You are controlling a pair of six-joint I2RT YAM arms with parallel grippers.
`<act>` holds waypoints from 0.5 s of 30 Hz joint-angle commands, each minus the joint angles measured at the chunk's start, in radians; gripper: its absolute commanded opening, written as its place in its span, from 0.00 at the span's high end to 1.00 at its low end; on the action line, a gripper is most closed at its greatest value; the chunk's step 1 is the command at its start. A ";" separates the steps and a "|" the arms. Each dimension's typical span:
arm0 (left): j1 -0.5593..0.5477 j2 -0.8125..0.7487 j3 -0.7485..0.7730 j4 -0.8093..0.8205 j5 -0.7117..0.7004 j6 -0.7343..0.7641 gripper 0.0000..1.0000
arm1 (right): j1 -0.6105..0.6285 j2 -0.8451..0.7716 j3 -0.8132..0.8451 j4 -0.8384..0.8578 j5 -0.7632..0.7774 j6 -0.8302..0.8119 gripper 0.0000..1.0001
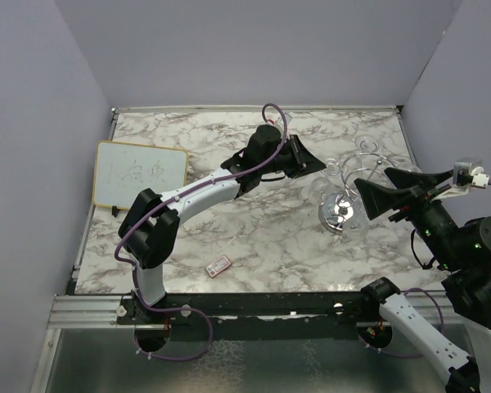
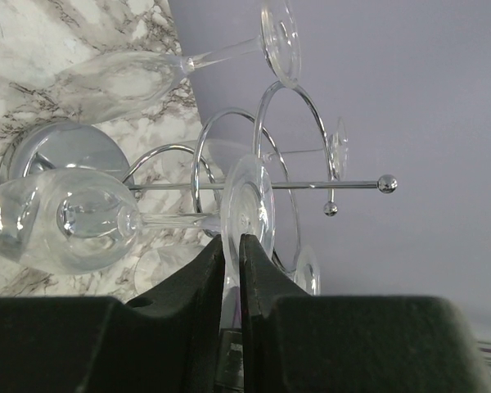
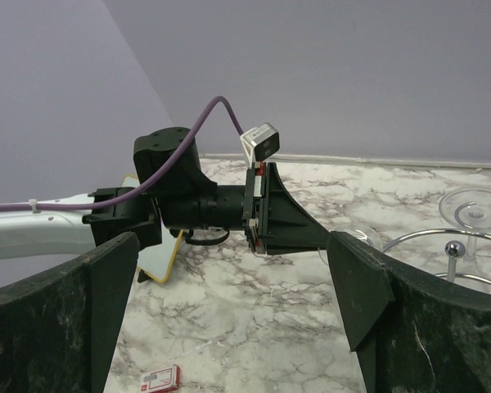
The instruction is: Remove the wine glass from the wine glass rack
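Observation:
The wine glass rack [image 1: 340, 214] is a chrome wire stand on the right of the marble table. The left wrist view shows its mirror base [image 2: 65, 151], its post and ball tip [image 2: 386, 183], and its loops. Several clear glasses hang on it. My left gripper [image 2: 231, 239] is shut on the foot of one wine glass [image 2: 250, 201]; the stem still lies in a loop, with the bowl [image 2: 57, 221] near the base. From above, the left gripper [image 1: 322, 168] is at the rack's left. My right gripper [image 1: 364, 199] is open and empty at the rack's right, and also shows in its own wrist view [image 3: 233, 237].
A framed whiteboard [image 1: 139, 173] stands at the left of the table. A small red and white card [image 1: 219, 266] lies near the front edge. Other glasses [image 2: 114, 78] hang beside the held one. Grey walls close in the table at the back and both sides.

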 commanded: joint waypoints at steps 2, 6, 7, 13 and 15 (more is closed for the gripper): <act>-0.007 -0.032 -0.003 0.017 0.006 -0.022 0.89 | 0.006 -0.006 -0.011 0.031 0.020 0.009 0.00; -0.007 -0.029 -0.010 0.035 0.017 -0.059 0.94 | 0.006 -0.009 -0.009 0.030 0.022 0.011 0.00; -0.007 -0.029 -0.014 0.043 0.021 -0.072 0.95 | 0.006 -0.010 -0.008 0.030 0.022 0.011 0.00; -0.007 -0.031 -0.025 0.068 0.038 -0.127 0.99 | 0.006 -0.016 -0.006 0.024 0.028 0.015 0.00; -0.006 -0.036 -0.028 0.071 0.039 -0.135 1.00 | 0.006 -0.021 -0.006 0.024 0.030 0.017 0.00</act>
